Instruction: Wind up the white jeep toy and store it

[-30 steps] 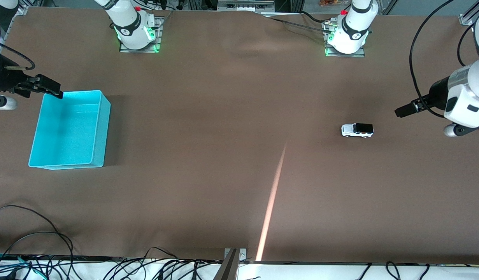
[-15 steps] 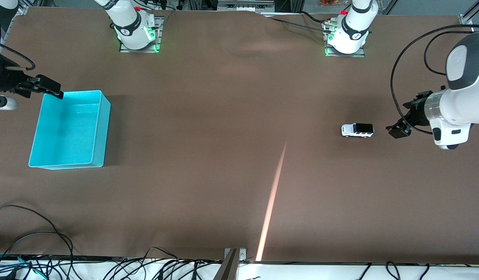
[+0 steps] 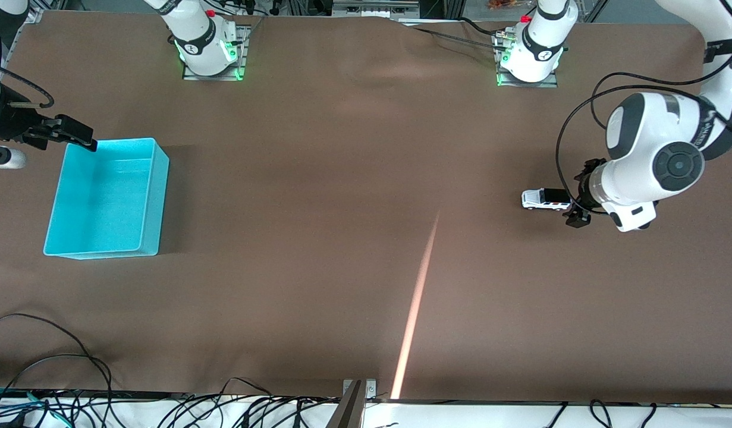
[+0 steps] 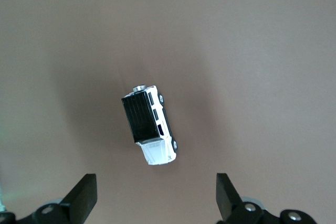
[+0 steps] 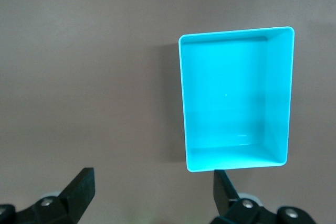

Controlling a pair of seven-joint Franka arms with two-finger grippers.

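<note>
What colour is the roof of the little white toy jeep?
Black, on the white jeep toy; it shows best in the left wrist view.

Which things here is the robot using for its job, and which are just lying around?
For the job:
- white jeep toy, on the table
- turquoise bin, empty, at the right arm's end
- left gripper, open, at the jeep
- right gripper, open, waiting by the bin

Just lying about:
- black cables along the table edge nearest the front camera

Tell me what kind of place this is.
Probably a robotics lab bench: two arm bases bolted to a brown-covered table, loose cables along its near edge, and just a toy jeep and a turquoise bin as props.
</note>
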